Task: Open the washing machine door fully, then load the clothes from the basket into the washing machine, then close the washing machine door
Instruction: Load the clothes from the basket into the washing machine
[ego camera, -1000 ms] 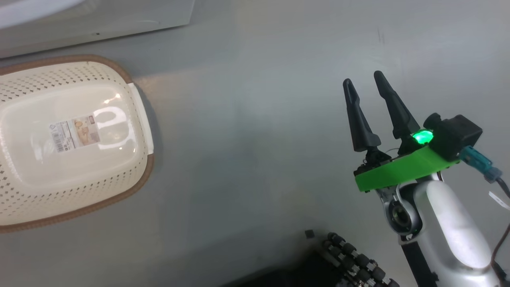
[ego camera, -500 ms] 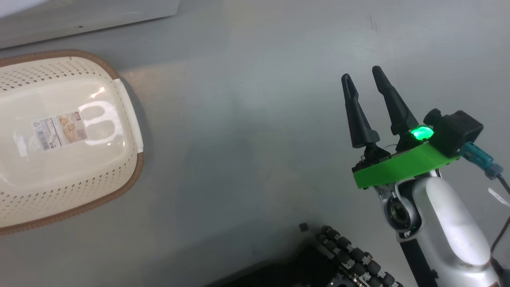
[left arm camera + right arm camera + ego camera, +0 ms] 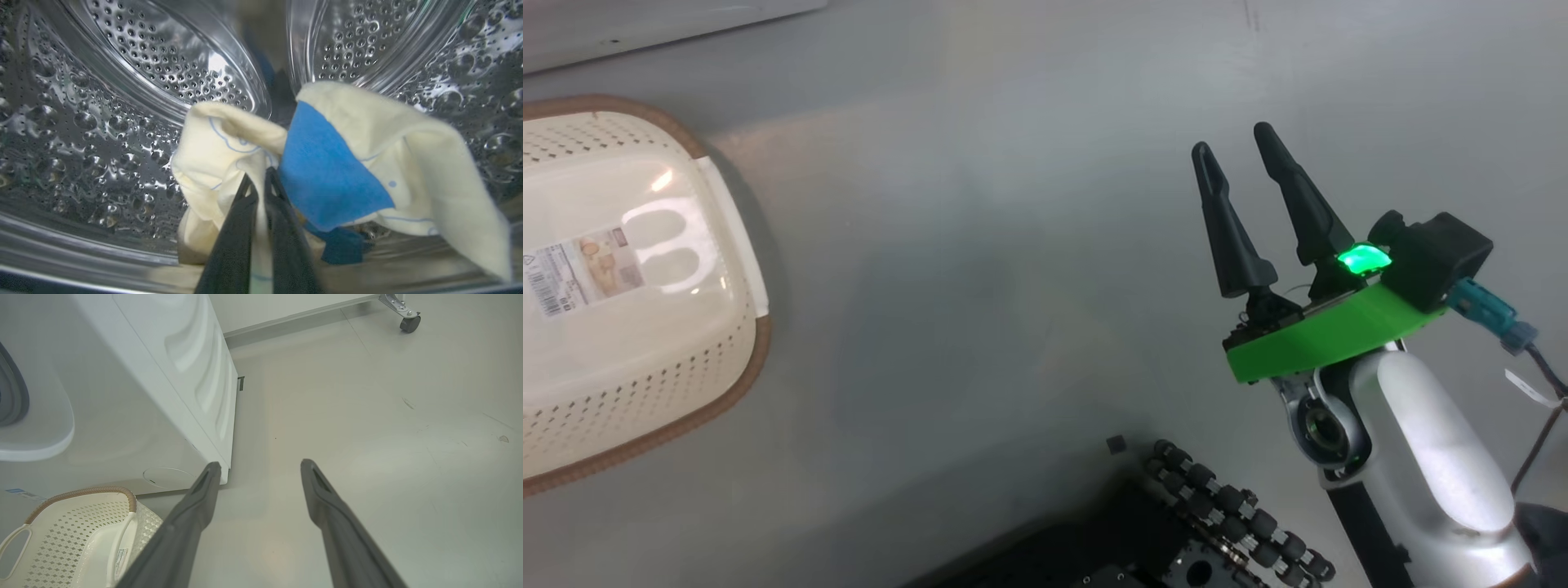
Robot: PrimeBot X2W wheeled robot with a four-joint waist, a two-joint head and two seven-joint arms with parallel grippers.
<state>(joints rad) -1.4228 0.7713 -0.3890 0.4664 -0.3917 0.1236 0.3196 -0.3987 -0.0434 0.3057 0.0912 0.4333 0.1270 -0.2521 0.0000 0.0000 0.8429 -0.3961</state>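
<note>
The clothes (image 3: pixel 408 155), cream-yellow with a blue patch, lie in the steel drum (image 3: pixel 122 122) of the washing machine (image 3: pixel 143 396). My left gripper (image 3: pixel 258 177) is inside the drum, shut, with its tips against the fabric. A thin cream strip shows in the slit between the fingers, and I cannot tell if it is pinched. The basket (image 3: pixel 756 359) stands on the floor with only its label inside, and its handle end (image 3: pixel 81 539) shows beside the machine. My right gripper (image 3: pixel 1232 140) hangs open over bare floor, right of the basket (image 3: pixel 260 466). I cannot make out the washing machine door.
A white rounded part with a grey ring (image 3: pixel 36 428) juts from the machine's front at the left edge. My wheeled base (image 3: pixel 1225 514) shows at the bottom of the head view. A caster (image 3: pixel 410 323) of some frame stands far off on the grey floor.
The head camera has shifted, so the basket sits further left in the picture. My left gripper has gone from open to shut. The right gripper has stayed open.
</note>
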